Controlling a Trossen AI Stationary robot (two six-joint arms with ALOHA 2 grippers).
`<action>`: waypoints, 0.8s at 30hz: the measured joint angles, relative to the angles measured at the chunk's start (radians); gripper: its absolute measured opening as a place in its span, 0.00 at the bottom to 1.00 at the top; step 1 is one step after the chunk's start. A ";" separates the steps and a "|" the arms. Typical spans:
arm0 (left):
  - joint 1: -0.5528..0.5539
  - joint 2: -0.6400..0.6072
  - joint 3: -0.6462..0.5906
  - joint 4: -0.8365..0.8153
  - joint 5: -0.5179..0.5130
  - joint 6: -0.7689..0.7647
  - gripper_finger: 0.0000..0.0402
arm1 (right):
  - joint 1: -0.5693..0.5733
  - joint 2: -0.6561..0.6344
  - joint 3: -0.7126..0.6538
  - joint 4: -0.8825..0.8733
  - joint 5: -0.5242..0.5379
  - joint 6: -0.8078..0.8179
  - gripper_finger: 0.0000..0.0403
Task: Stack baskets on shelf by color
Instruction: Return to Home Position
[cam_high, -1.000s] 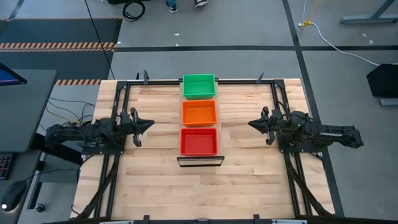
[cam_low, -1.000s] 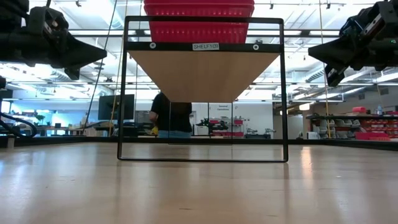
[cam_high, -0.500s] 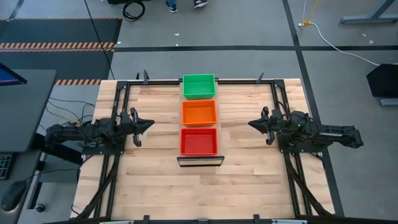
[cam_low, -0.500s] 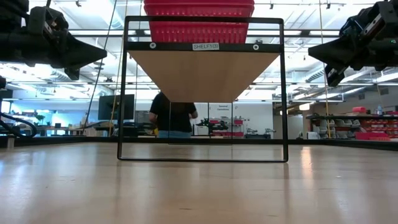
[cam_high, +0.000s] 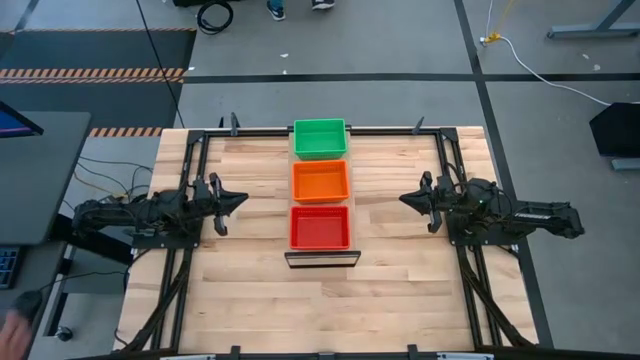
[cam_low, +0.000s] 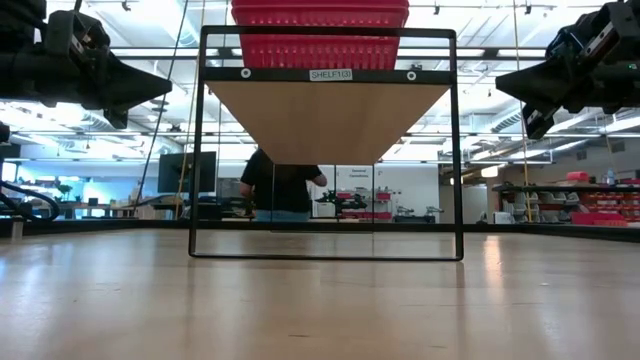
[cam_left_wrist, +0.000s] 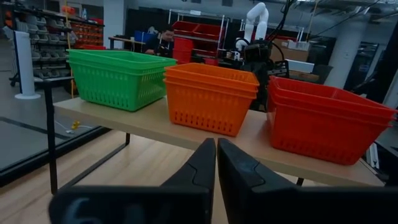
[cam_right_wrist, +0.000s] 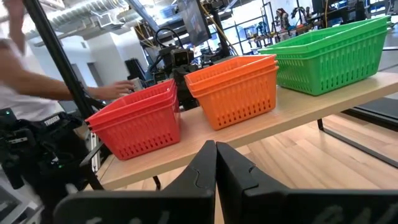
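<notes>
Now at rest: left hand (cam_high: 240, 199) and right hand (cam_high: 404, 199) pinched together on nothing, flanking shelf (cam_left_wrist: 143, 120) above surface (cam_high: 250, 300).
On shelf, near to far: red baskets (cam_high: 320, 228), orange baskets (cam_high: 320, 182), green baskets (cam_high: 320, 139), stacked by colour; probably light, stiff mesh, slick; best pinched over one rim wall.

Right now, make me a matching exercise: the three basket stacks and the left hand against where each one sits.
1 green stack
2 orange stack
3 red stack
4 left hand

A shelf middle
B shut, off to the shelf's side
C shelf end at the table edge
D shelf end near the table's middle

Pairs: 1-C, 2-A, 3-D, 4-B
</notes>
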 joint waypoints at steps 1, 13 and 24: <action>0.000 0.000 0.000 0.000 0.000 0.000 0.05 | 0.000 0.000 0.000 0.000 0.000 0.000 0.02; 0.000 0.000 0.000 0.000 0.000 0.000 0.08 | 0.000 0.000 0.000 0.000 0.000 0.000 0.03; 0.000 0.000 0.000 0.001 0.000 0.000 0.06 | 0.000 0.000 0.000 0.000 0.000 0.000 0.03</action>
